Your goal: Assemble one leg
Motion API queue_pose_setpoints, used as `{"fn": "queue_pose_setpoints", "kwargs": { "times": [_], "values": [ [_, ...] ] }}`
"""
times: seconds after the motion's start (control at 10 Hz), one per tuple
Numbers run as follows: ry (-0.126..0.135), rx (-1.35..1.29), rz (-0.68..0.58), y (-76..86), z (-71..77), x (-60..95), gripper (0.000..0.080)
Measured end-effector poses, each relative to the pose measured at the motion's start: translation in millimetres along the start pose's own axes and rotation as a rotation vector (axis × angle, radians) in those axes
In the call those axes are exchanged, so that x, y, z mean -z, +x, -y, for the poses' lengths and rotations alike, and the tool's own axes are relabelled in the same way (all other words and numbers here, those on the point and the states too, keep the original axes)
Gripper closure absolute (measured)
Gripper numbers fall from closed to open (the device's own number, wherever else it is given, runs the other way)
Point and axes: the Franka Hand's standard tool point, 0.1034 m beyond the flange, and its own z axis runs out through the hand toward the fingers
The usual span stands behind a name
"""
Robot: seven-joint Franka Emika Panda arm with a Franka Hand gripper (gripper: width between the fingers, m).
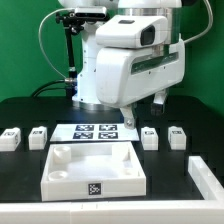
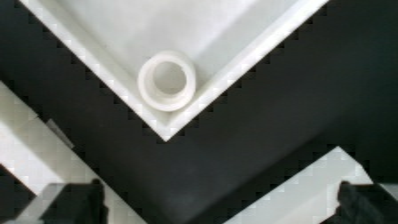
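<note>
Legs (image 1: 38,135), 4 small white blocky plastic pegs, sit untouched in a row on the black table (image 1: 20,172), 2 on each side of the flat white marker board (image 1: 95,132). The large flat white square board (image 1: 95,175) lies in front of them, and the wrist view shows 1 of its round corner sockets (image 2: 169,80). The jaws stand wide apart near that corner, holding nothing.
</note>
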Motion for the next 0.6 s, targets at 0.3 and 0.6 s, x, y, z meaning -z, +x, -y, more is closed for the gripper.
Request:
{"fn": "queue_pose_setpoints", "kwargs": {
  "times": [0.3,0.6],
  "values": [
    [0.012,0.24,0.014,-39.8,23.8,-13.0,0.015],
    [0.015,0.695,-0.001,-111.4,51.7,-48.4,0.015]
  ]
}}
